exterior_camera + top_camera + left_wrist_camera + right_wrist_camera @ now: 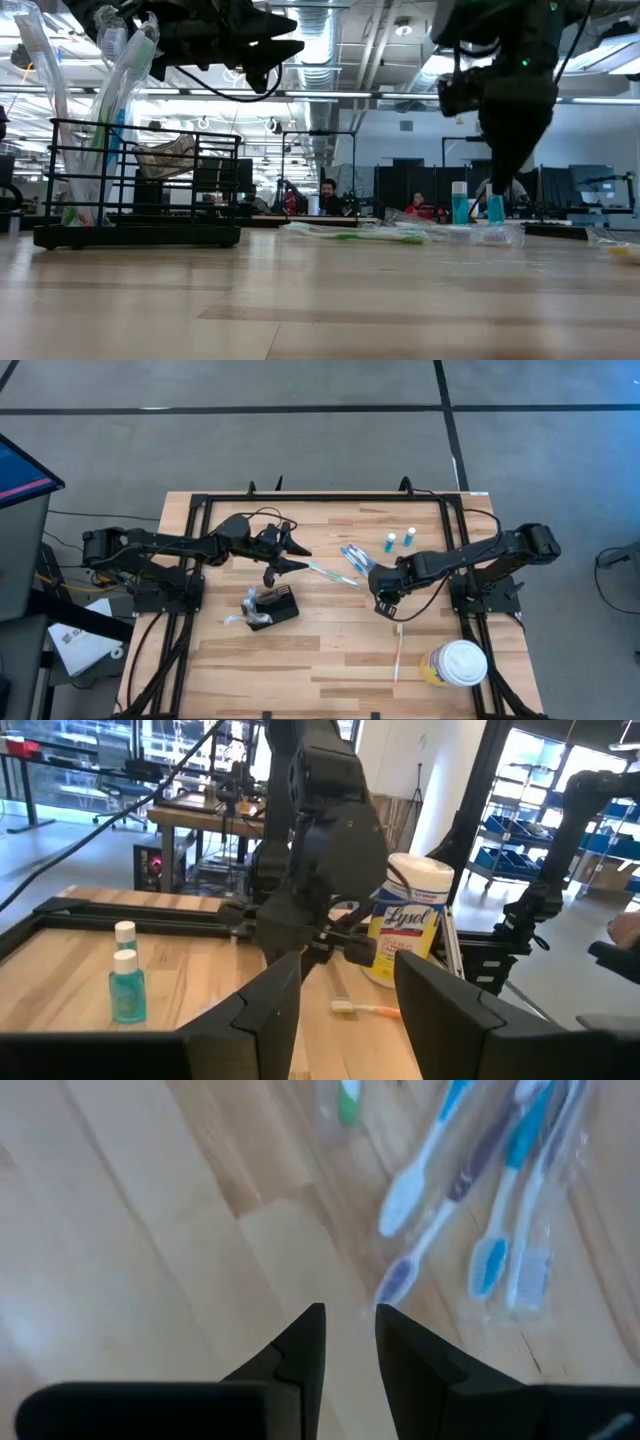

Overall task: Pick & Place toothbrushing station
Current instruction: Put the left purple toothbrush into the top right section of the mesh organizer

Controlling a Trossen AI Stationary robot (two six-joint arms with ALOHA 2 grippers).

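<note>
The toothbrushing station (272, 607), a small black wire holder, stands on the wooden table left of centre, with wrapped brushes sticking up out of it (120, 70). My left gripper (292, 556) hovers open and level just beyond the holder's far side, pointing toward the table's right edge and holding nothing (345, 1010). My right gripper (385, 606) points down over bare wood right of centre. Its fingers stand a narrow gap apart with nothing between them (350, 1325). Packaged toothbrushes (500, 1210) lie just beyond it.
A green-tipped toothbrush (325, 572) and clear packets of brushes (356, 555) lie mid-table. Two small teal bottles (398, 541) stand at the far right. An orange toothbrush (398, 650) lies toward the near edge, beside a white-lidded yellow canister (455, 665).
</note>
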